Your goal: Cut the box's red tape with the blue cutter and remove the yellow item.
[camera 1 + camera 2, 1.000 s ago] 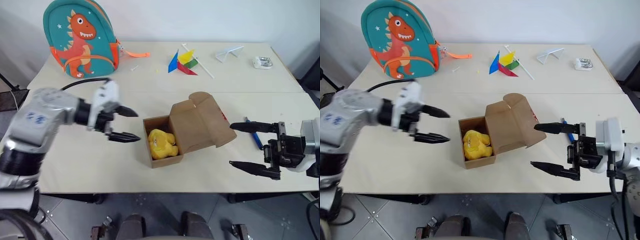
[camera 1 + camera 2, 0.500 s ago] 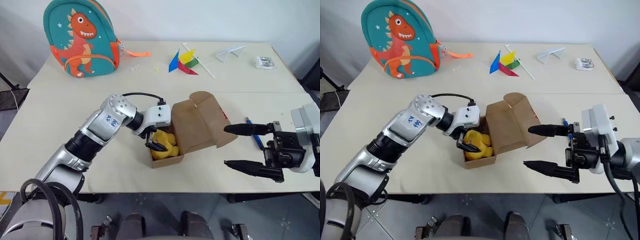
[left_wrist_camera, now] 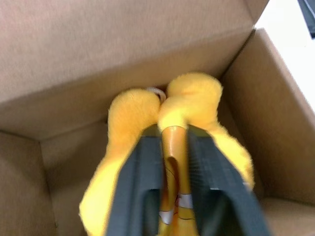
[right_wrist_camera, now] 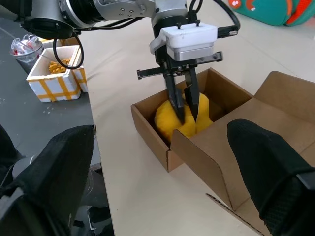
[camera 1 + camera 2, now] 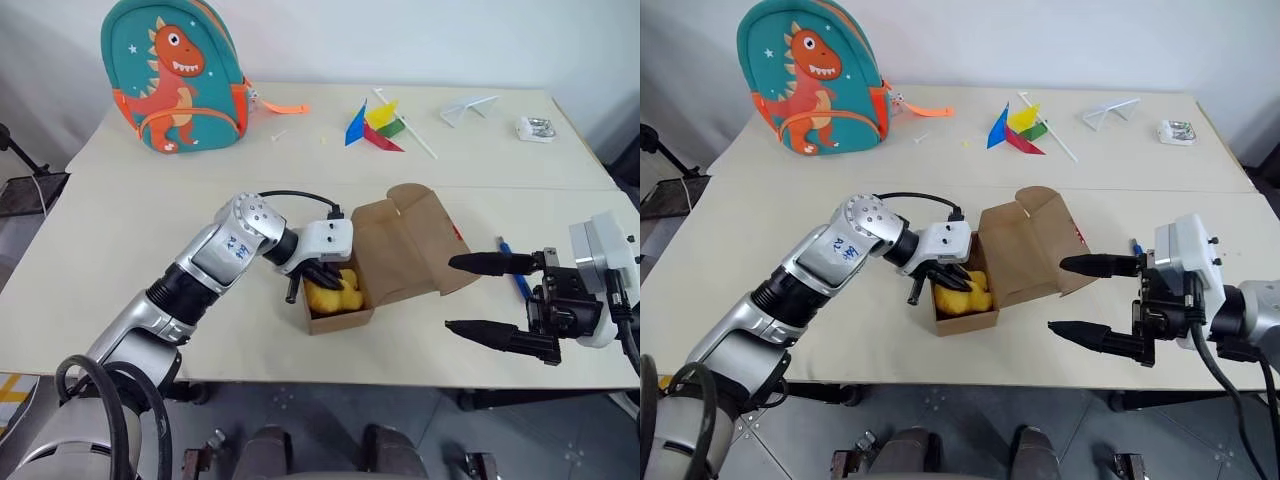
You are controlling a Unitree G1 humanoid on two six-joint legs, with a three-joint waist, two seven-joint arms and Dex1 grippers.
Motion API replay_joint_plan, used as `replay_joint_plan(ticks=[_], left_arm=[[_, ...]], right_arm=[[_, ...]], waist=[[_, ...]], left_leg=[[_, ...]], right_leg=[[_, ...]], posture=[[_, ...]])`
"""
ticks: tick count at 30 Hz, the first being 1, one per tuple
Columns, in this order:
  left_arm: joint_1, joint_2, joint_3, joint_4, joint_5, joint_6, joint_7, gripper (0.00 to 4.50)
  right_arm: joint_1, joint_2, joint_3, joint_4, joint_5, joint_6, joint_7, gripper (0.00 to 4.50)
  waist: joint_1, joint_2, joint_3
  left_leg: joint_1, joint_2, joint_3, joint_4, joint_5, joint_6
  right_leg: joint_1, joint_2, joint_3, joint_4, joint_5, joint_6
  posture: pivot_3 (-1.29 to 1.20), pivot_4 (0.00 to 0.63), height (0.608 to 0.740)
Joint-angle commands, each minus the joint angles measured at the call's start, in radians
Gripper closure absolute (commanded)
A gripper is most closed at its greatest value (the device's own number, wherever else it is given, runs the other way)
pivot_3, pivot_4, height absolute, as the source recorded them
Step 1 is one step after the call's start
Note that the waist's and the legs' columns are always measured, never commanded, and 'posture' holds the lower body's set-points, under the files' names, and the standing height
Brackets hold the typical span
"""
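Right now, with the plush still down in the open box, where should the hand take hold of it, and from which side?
Grip the raised fold at the top middle of the yellow plush toy, coming from above through the open top of the box. Cardboard walls close off its sides. The left hand is already shut there, pinching a ridge of fluff between its fingers.

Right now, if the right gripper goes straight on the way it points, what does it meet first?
Probably the open flap of the box. The right gripper points with open fingers toward the robot's left, and the flap stands nearest in that line; depth is uncertain, so it may pass in front.
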Motion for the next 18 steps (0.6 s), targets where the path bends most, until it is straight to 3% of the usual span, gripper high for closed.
replay_joint_plan(ticks=[1,11,15,18], left_arm=[[-0.009,-0.048,0.112,-0.013,-0.098,0.008,-0.012,4.47],[-0.004,-0.068,0.464,0.072,-0.366,-0.037,-0.053,4.47],[0.088,-0.080,0.779,0.038,-0.555,-0.030,0.119,4.47],[0.163,-0.058,0.889,0.002,-0.601,-0.011,0.221,4.47]], right_arm=[[0.007,0.023,-0.048,0.012,0.000,-0.029,0.006,0.00],[-0.028,0.130,-0.055,0.083,0.008,-0.085,-0.019,0.00],[-0.098,0.171,0.002,0.078,-0.005,-0.126,-0.025,0.00],[-0.125,0.190,0.035,0.085,-0.022,-0.150,-0.014,0.00]], waist=[[0.005,0.000,0.000],[-0.006,0.000,0.000],[-0.024,0.000,0.000],[-0.027,0.000,0.000]], left_leg=[[-0.001,0.000,0.000,0.001,0.000,0.000],[-0.001,0.000,-0.001,0.004,-0.001,0.001],[-0.001,0.001,-0.001,0.004,-0.001,0.001],[0.000,0.001,-0.001,0.003,-0.001,0.001]], right_leg=[[0.000,0.000,0.000,0.000,0.000,0.000],[0.000,0.000,0.000,0.002,0.000,0.000],[0.000,0.000,0.000,0.002,0.000,0.000],[0.000,0.000,0.000,0.003,0.000,0.000]], posture=[[0.00,0.150,0.740],[0.00,0.150,0.740],[0.00,0.150,0.740],[0.00,0.150,0.740]])
